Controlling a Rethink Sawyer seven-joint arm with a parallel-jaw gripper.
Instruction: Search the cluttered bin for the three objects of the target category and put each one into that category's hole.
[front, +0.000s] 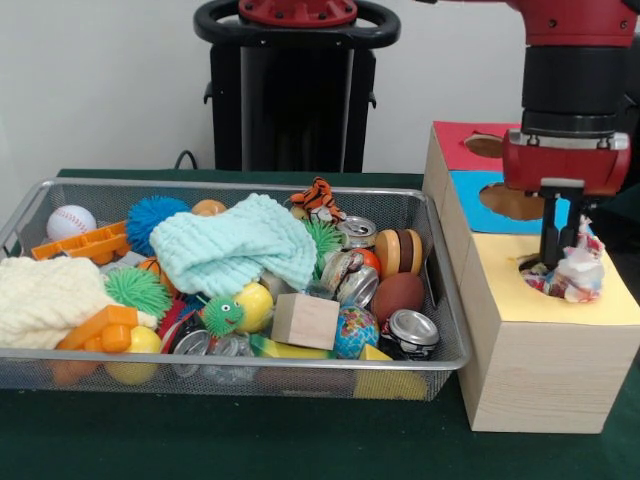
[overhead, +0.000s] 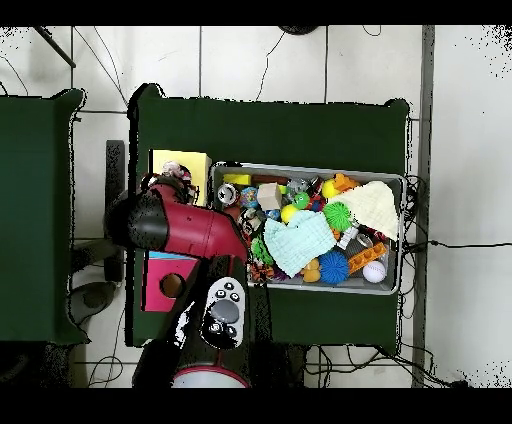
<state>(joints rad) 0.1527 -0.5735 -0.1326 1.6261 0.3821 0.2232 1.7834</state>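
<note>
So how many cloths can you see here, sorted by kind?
Mint-green knitted cloth: 1
Cream knitted cloth: 1
Polka-dot cloth: 1
Total: 3

Baseball (front: 70, 221), mint knitted cloth (front: 235, 255), wooden block (front: 305, 320).

- A robot test lab: a red arm (overhead: 185, 228) on a pedestal.
- Green-covered tables (overhead: 300, 125) on tiled floor (overhead: 260, 60), with loose cables (overhead: 440, 245).
</note>
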